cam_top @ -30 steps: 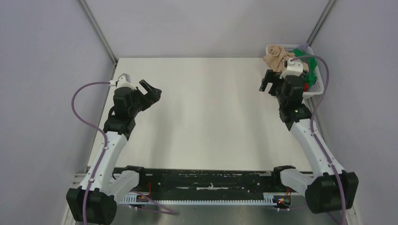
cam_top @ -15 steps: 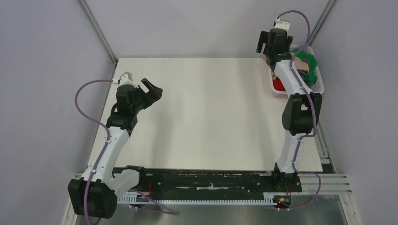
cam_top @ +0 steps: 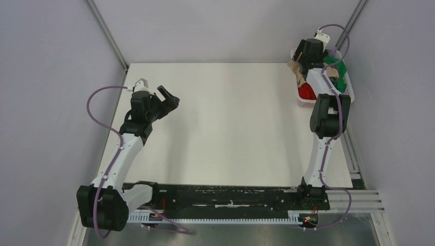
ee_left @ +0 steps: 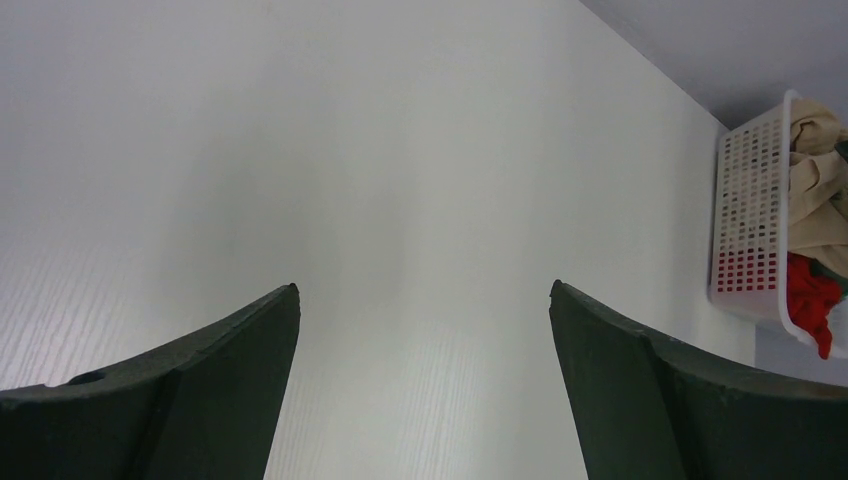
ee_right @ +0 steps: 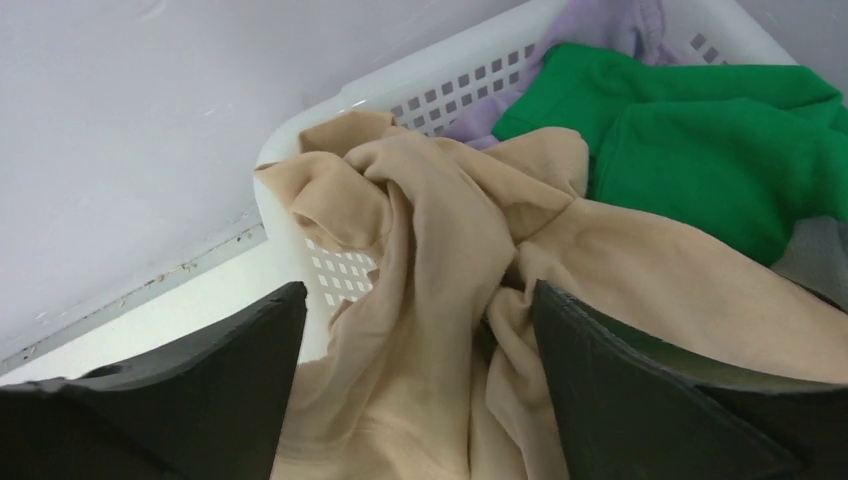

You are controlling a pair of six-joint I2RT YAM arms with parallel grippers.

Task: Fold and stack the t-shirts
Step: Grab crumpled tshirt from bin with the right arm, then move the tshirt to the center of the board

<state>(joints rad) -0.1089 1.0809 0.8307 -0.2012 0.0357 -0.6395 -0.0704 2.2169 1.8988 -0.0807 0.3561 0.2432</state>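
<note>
Crumpled t-shirts fill the white mesh basket (cam_top: 352,91) at the table's far right corner. The beige shirt (cam_top: 295,68) hangs over its far-left rim. The green shirt (cam_top: 337,66) and the red shirt (cam_top: 307,92) lie beside it. My right gripper (cam_top: 306,55) is open over the basket's far end. In the right wrist view my right gripper (ee_right: 418,290) has its jaws on either side of a bunched fold of the beige shirt (ee_right: 440,230), not closed on it. Green (ee_right: 700,150), lavender (ee_right: 600,30) and grey (ee_right: 820,260) cloth lie behind. My left gripper (cam_top: 166,97) is open and empty above the table's left side.
The white table (cam_top: 225,123) has grey walls on three sides, and the basket stands right at the back wall. In the left wrist view my left gripper (ee_left: 424,285) looks across bare table to the basket (ee_left: 745,200), with beige (ee_left: 815,190) and red (ee_left: 810,300) cloth in it.
My right arm has stretched out from beside the basket to its far end, and its open jaws have come down over the beige shirt. My left arm has shifted only slightly.
</note>
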